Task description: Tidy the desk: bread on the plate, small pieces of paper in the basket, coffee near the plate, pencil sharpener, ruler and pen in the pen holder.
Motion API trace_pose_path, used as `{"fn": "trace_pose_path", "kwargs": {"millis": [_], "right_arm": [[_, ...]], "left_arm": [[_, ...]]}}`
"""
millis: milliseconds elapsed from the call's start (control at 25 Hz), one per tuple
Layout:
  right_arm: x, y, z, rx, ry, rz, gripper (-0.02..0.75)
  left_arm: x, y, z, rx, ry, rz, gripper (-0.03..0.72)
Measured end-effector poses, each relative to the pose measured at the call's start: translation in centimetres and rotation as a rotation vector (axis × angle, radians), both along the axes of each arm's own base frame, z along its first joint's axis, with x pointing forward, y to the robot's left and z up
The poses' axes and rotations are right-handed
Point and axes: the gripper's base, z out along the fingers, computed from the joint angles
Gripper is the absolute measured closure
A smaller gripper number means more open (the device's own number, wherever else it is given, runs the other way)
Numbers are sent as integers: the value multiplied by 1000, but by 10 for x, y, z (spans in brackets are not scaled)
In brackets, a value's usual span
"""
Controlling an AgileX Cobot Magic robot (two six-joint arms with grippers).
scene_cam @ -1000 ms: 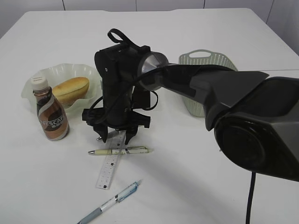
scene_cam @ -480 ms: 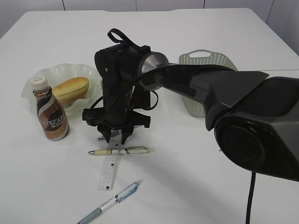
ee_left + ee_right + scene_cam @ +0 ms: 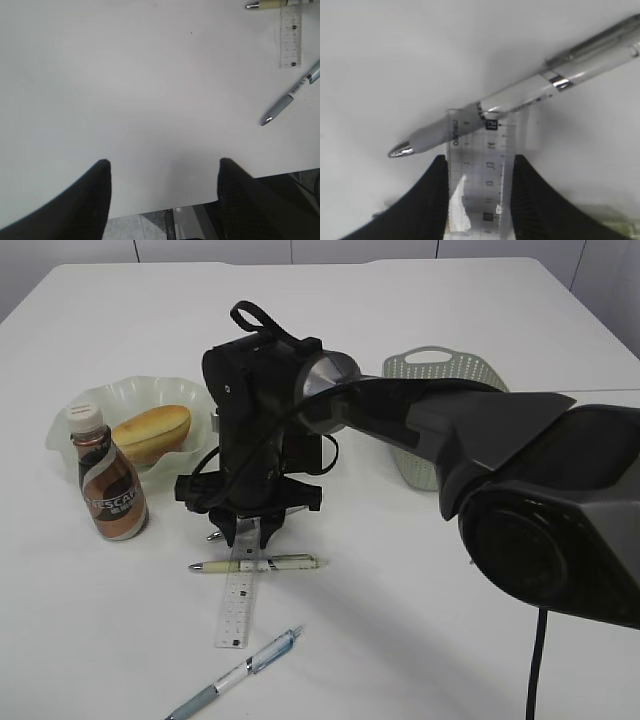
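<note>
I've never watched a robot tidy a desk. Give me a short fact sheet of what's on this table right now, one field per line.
Right end effector: closed on the clear plastic ruler
White pen: lying under the ruler
Blue pen: on the table, nearest the camera
Left end effector: open, over bare table
Bread roll: on the frilly pale plate
Brown coffee bottle: upright beside the plate
Pale green basket: behind the arm

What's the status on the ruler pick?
Right end effector shut on ruler, fingers at both edges. Left end effector open, empty, over bare table. White pen lies under ruler.
</note>
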Motion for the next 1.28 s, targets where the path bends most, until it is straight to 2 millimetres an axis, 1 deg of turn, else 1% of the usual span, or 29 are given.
{"fn": "trace_pose_path", "kwargs": {"millis": [160, 400, 480, 560, 680, 800, 960, 1080, 1280], "right_arm": [[1, 1, 3, 2, -21, 89, 482], [7, 7, 27, 43, -104, 214, 482], [9, 9, 37, 60, -140, 236, 482], [10, 10, 44, 70, -161, 251, 482], [8, 12, 52, 62, -190, 281, 482], [2, 18, 62, 61, -213, 308, 482], [-7, 24, 80, 72, -245, 347, 482], [-11, 24, 97, 68, -286, 375, 482], [-19, 20, 131, 58, -369, 410, 482]], "left_arm": [[0, 0, 0, 0, 0, 0, 202], [0, 0, 0, 1, 0, -1, 202], [0, 0, 0, 1, 0, -1, 202], [0, 0, 0, 1, 0, -1, 202], [0, 0, 0, 1, 0, -1, 202], [0, 0, 0, 0, -2, -2, 202], [0, 0, 0, 0, -2, -2, 202], [0, 0, 0, 0, -2, -2, 202], [0, 0, 0, 2, -2, -1, 202]]}}
